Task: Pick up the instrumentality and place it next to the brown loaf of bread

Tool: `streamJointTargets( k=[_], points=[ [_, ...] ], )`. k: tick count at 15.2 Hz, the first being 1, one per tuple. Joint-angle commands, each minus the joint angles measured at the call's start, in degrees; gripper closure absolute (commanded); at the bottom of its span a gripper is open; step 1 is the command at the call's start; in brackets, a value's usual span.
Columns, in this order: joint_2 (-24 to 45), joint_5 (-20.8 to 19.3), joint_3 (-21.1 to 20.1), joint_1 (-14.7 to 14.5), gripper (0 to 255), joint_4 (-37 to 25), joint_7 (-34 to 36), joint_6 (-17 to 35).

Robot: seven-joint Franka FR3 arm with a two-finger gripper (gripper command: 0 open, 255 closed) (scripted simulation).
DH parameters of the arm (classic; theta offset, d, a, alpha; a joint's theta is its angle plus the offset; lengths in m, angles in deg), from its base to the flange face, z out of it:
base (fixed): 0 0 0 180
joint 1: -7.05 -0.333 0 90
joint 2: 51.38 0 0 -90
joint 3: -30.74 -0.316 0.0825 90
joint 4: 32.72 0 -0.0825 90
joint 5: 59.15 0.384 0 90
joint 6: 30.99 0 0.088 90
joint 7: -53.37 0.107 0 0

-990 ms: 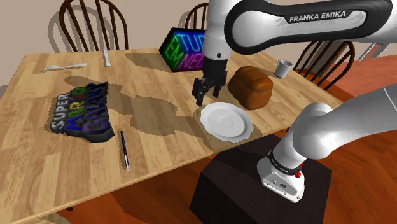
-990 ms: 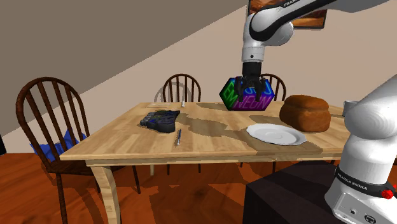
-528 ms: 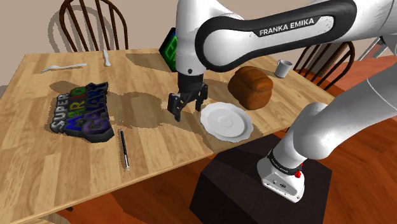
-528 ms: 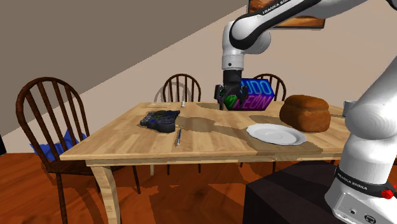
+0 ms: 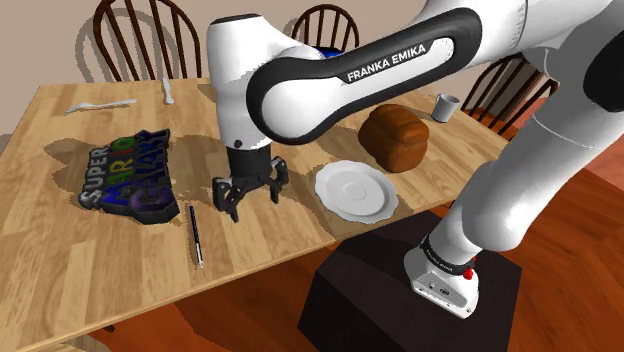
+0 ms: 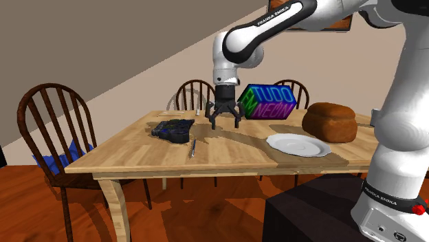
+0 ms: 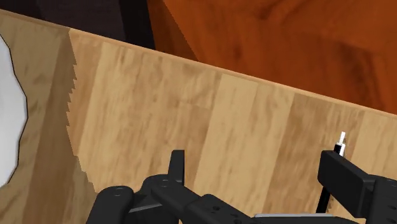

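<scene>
A wooden table [image 5: 90,260] [image 6: 137,155] [image 7: 159,108] is seen with wooden chairs [image 5: 140,35] [image 6: 58,130] set around it. Over it the white arm [image 5: 330,75] [image 6: 275,20] is stretched from the dark stand [image 5: 380,290] [image 6: 309,206], which is placed at the table's long edge.

A brown loaf of bread [image 5: 394,137] [image 6: 331,122] is set toward the table's end nearest the stand. A box with neon lettering [image 6: 267,102] is stood by the far long edge. A game case [image 5: 125,180] [image 6: 172,129] is laid flat toward the opposite end. A white plate [image 5: 352,190] [image 6: 298,144] [image 7: 9,114] is set just beside the loaf, close to the edge by the stand.

The gripper [image 5: 250,200] [image 6: 224,122] [image 7: 257,172] is pointed down over bare wood between the game case and the plate. Its fingers [image 5: 232,210] [image 7: 177,165] are spread apart, and nothing is clasped between them.

The dark pen [image 5: 195,235] [image 6: 192,147] is laid flat on the table near the edge by the stand, just beside the game case's near corner. It is not touched by the gripper and is well apart from the loaf.

A small grey cup [image 5: 446,107] is stood at the table's corner beyond the loaf. A white fork [image 5: 98,105] is laid near the far corner at the opposite end.
</scene>
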Motion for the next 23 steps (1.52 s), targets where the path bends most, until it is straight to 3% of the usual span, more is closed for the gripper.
streamJointTargets(
  k=[1, 10, 17, 23],
  points=[
    [5.16, -2.37, -1.17, -1.08, 0, -3.49, 4.42, 0.78],
    [26.87, -12.15, -0.41, -10.49, 0, -23.65, 19.39, -1.29],
    [28.55, -12.99, 0.08, -11.23, 0, -19.98, 19.93, 3.94],
    [28.55, -12.99, 0.08, -11.23, 0, -19.98, 19.93, 3.94]
  ],
)
